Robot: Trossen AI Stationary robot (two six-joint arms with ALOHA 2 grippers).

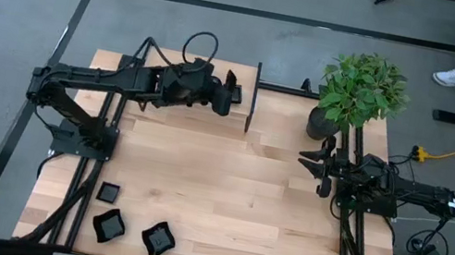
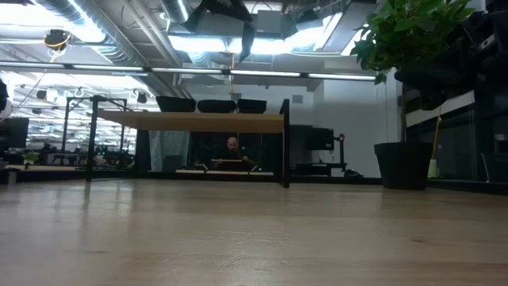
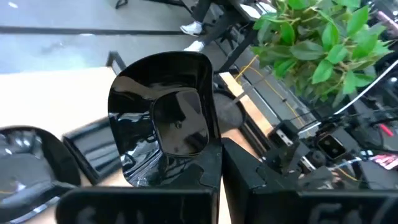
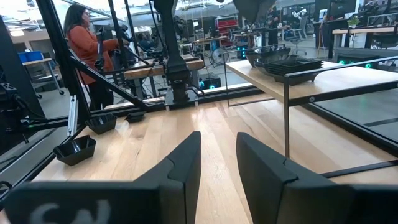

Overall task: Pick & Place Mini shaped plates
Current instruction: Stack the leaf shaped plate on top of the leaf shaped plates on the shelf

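Glossy black plate (image 3: 166, 118) clamped upright in left jaws (image 3: 214, 168) over raised shelf (image 1: 211, 113), right jaws (image 4: 217, 155) parted, empty

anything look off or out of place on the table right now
Nothing stands out. Three mini plates sit upright at the table's near-left corner, the left gripper holds one plate over the raised shelf, and the plant is upright.

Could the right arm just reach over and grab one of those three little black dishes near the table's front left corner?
Probably yes. The right hand is open and empty, and bare table lies between it and the dishes. It looks like a long stretch, though.
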